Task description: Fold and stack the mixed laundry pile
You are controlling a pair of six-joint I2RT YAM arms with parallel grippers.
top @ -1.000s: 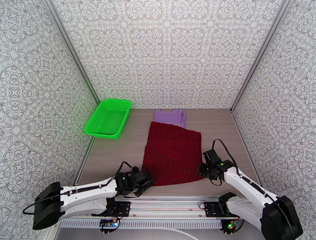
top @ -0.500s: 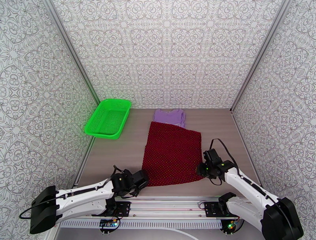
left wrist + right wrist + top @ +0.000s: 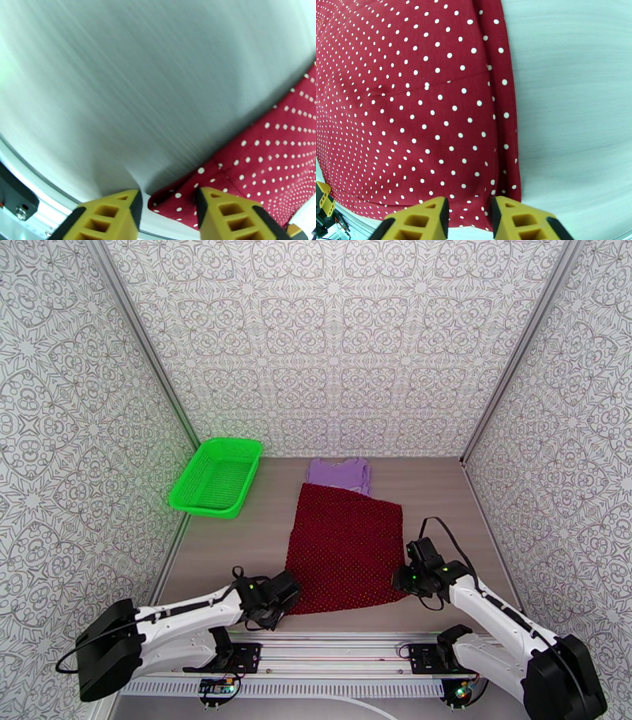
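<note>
Top external: our red garment (image 3: 346, 548) runs lengthwise away from the bases. Left hand (image 3: 168, 197) and right hand (image 3: 469, 205) each straddle a near corner, fingers apart, nothing pinched yet.

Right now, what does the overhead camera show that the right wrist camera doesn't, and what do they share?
Overhead adds the green basket at far left, the purple T-shirt beyond the red garment, and that garment's whole outline. Right wrist adds its white dots, a stitched line across the cloth, and the open gap between the yellow fingers. Shared: the red garment flat on the table, with the right gripper at its near right corner.
</note>
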